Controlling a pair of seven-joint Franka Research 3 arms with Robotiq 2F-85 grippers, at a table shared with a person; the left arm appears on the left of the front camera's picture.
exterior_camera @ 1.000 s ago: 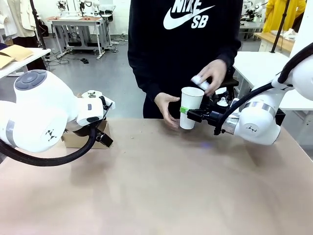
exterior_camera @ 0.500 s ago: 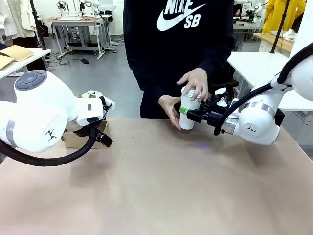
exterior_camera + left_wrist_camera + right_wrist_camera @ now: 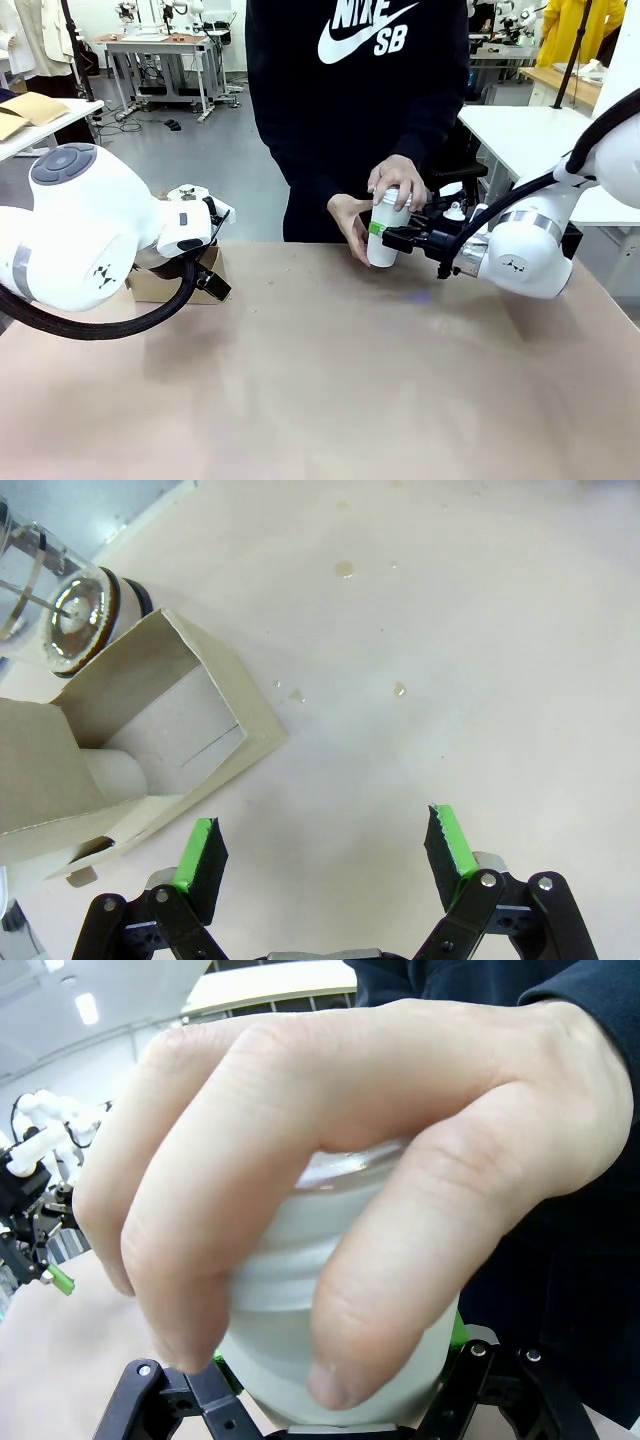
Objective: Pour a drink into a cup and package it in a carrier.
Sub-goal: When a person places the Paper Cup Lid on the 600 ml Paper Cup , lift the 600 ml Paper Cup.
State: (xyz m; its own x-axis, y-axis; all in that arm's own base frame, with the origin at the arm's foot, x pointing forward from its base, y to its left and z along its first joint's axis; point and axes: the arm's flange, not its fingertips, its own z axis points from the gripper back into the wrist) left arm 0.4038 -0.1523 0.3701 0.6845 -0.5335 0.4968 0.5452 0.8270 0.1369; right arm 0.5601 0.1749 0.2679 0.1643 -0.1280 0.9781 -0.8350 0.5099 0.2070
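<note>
- Presently, right gripper (image 3: 385, 235), black two-finger claw with green pads, on the white arm entering from the right; clenched on the lower half of the tall white paper cup (image 3: 382, 246); in the right wrist view the gripper (image 3: 335, 1385) has one finger on each side of the cup's wall (image 3: 285, 1300).
- Cup: upright, at the far middle of the tan table (image 3: 320, 390), just in front of the person in a black sweatshirt (image 3: 355, 100); whether its base rests on the table cannot be told.
- White plastic lid (image 3: 335, 1172): on the cup's mouth, largely covered by fingers.
- Person's upper hand (image 3: 400, 180): spread over the top of the cup, fingers curled down its sides; lower hand (image 3: 348, 225): against the cup's side, opposite the claw.
- Left gripper (image 3: 325, 845): released, jaws wide apart, grasping nothing; above bare table, just beside the carrier.
- Small brown cardboard carrier (image 3: 150, 730): on the table's left side (image 3: 150, 287), well apart from the cup; one pocket open to the wrist camera.
- Clear glass pitcher with metal lid (image 3: 70, 620): just beyond the carrier's far corner; contents cannot be told.
- Few small droplets (image 3: 345, 570): scattered on the table near the carrier.
</note>
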